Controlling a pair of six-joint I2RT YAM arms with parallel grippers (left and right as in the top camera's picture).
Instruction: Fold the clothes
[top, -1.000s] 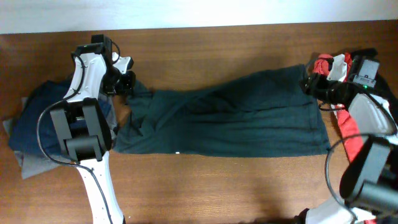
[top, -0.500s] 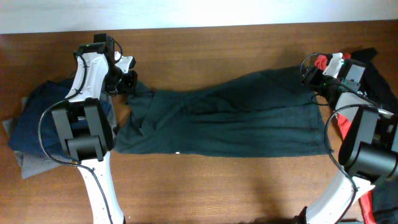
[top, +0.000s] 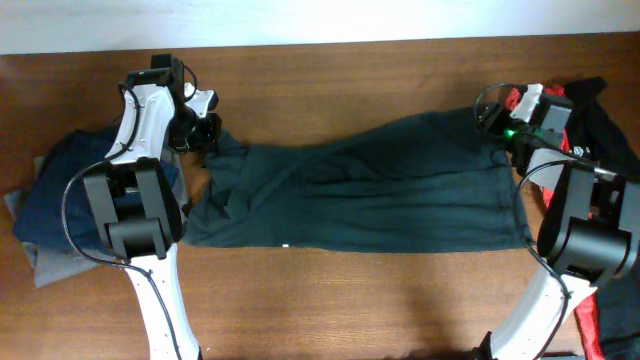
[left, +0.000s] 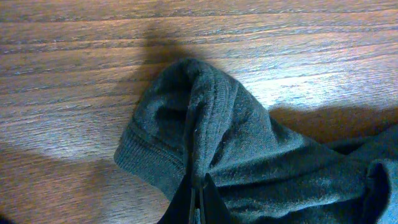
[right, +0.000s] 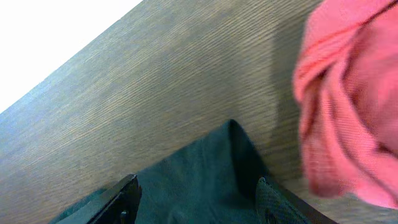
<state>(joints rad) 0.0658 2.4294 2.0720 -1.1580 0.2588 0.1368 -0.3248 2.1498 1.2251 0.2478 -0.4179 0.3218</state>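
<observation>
Pinching the left cuff of the dark green shirt (top: 360, 190) with the left gripper (left: 196, 188), tips pressed together. Spread wide over the far right corner with the right gripper (right: 198, 191), clamping nothing. Stretched flat across the table (top: 400, 300), not yet folded. Piled left: navy blue piece (top: 50, 195). Waiting right: red shirt (right: 348, 93).

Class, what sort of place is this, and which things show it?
Probably a robotics lab bench: left arm and right arm stand at a wooden table, with a dark green shirt spread between them and a navy garment heaped aside.
</observation>
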